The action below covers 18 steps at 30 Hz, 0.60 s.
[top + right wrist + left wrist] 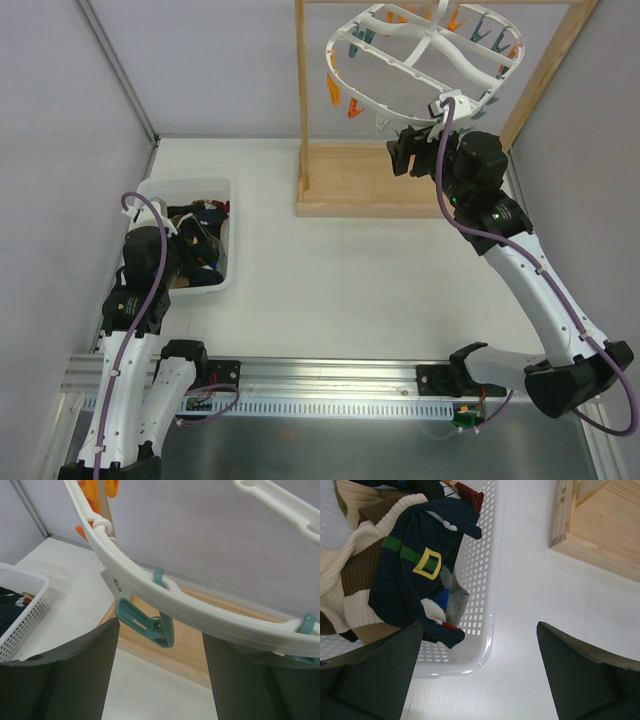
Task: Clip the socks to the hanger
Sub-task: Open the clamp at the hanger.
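Note:
Several socks (196,243) lie heaped in a white basket (228,205) at the left. On top is a navy sock (420,575) with a green band and yellow buckle, over a cream and brown striped one (347,575). My left gripper (480,680) hangs open above the basket's near corner, with nothing between its fingers. The white oval hanger (385,104) hangs from the wooden stand at the back. My right gripper (160,650) is raised under the hanger's rim (200,607), open, its fingers either side of a teal peg (147,622) and holding nothing.
The wooden stand's base (360,182) and uprights sit behind the right gripper. Orange pegs (95,495) and more teal ones ring the frame. The basket wall (482,580) lies close to the left fingers. Grey walls enclose the white table (330,280).

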Each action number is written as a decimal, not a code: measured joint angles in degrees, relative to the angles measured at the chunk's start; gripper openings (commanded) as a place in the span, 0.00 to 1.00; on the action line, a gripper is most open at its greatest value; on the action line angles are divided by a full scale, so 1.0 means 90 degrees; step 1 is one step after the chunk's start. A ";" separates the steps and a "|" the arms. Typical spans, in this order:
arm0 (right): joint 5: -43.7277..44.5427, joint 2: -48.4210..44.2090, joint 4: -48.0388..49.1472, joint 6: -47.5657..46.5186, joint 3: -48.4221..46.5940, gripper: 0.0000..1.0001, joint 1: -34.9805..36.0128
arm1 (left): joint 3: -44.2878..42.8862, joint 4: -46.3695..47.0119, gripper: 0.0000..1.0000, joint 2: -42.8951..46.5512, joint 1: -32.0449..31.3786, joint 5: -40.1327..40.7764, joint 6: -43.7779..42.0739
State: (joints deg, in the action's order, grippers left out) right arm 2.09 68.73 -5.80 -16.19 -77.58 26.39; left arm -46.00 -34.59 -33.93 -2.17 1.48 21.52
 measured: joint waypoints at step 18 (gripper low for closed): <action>-0.0019 -0.0017 0.0855 0.0299 0.0121 0.73 0.0002 | 0.0002 0.0002 0.99 0.0024 0.0000 -0.0002 -0.0024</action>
State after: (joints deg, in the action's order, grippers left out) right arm 1.91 68.58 1.89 -13.50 -76.49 26.41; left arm -45.98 -34.57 -33.71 -2.17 1.45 21.30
